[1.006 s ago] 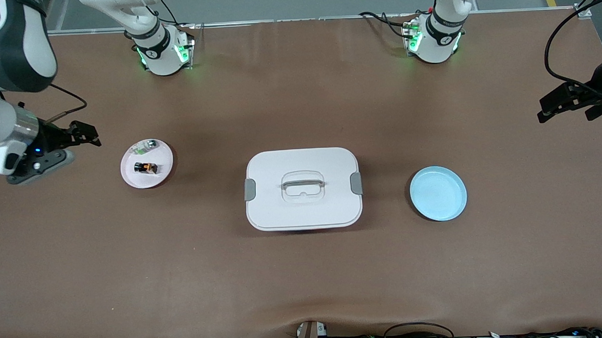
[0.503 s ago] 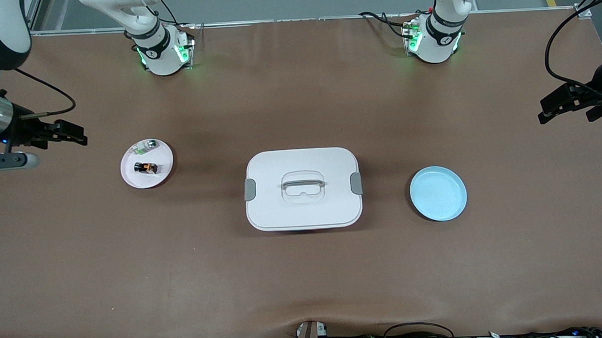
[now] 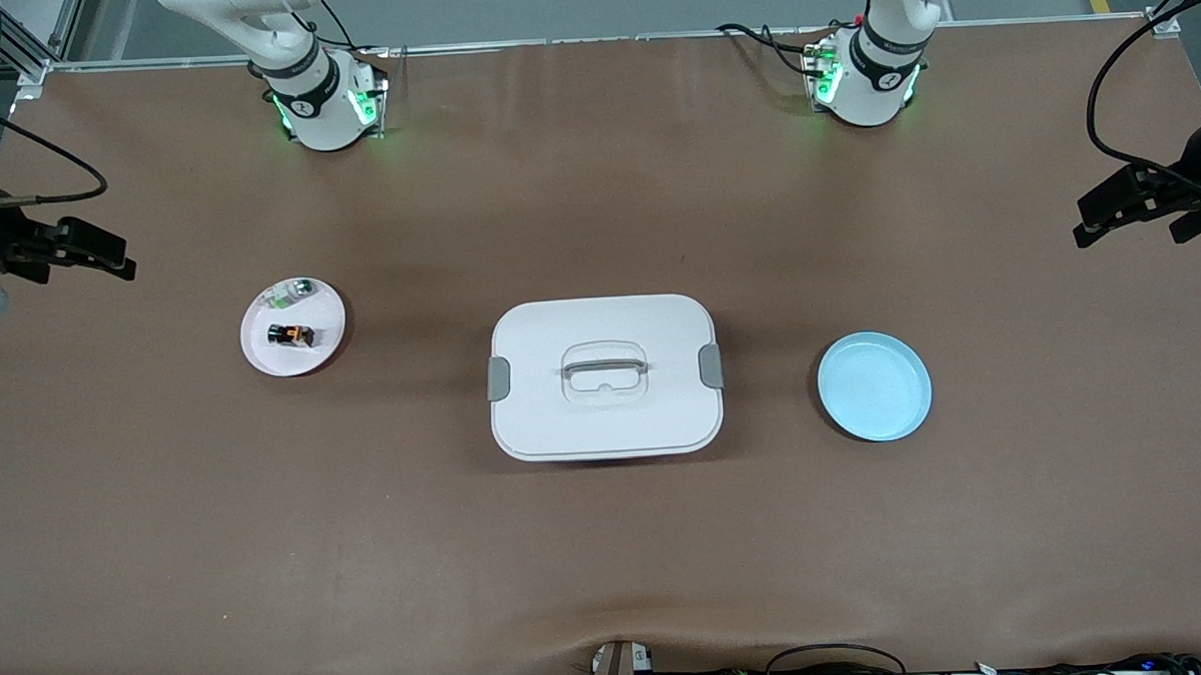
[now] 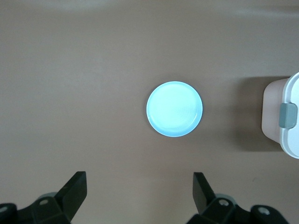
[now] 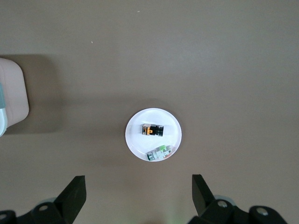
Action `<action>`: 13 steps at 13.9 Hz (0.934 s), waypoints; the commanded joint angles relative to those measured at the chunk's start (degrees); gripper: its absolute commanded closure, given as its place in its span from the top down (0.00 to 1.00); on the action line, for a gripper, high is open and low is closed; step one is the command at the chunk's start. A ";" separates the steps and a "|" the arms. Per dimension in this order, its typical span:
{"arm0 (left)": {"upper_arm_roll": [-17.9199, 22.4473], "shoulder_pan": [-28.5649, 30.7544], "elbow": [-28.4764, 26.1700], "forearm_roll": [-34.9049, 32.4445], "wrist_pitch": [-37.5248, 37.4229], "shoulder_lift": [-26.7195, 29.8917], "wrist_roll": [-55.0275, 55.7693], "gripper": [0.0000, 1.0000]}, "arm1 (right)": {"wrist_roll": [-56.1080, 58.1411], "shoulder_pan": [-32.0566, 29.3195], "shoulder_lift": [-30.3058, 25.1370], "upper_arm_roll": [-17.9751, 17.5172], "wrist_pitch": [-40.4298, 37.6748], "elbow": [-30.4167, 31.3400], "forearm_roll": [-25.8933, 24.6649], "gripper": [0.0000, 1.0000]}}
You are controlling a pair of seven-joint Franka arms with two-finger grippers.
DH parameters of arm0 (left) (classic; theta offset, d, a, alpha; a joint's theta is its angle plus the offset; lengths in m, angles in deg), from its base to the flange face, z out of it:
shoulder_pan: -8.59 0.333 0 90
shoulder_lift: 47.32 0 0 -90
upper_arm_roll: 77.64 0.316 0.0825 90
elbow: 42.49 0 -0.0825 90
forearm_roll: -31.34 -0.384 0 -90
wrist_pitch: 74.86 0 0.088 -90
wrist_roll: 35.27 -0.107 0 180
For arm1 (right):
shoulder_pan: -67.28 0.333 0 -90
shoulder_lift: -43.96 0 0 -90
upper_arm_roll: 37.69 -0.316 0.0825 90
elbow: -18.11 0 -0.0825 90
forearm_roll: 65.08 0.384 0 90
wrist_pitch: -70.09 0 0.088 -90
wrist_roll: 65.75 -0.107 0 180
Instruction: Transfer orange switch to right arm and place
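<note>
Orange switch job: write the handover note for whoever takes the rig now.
Left tool: open, empty, up at the left arm's end of the table, waiting.
Right tool: open, empty, at the right arm's end, near the white plate.
Orange switch: lying on the white plate beside a whitish-green part.
Blue plate holds nothing; lidded white box sits mid-table.
Done: nothing.
Left: pick, transfer, place.

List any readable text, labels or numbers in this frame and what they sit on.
None can be read.
Black band on the right arm's base: white marks, too small to read.
Black band on the left arm's base: the same.
Orange switch, white box, plates: no lettering visible.
</note>
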 commanded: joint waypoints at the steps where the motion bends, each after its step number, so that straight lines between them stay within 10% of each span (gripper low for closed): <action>1: -0.19 0.07 0.82 0.92 0.06 0.03 -0.10 1.00 | -3.11 0.94 0.81 -0.22 -1.56 -1.94 -0.28 1.00; 13: -0.10 0.07 0.82 0.75 0.06 0.03 -1.07 1.00 | -17.19 4.01 -1.56 0.05 -6.75 -4.40 -1.07 1.00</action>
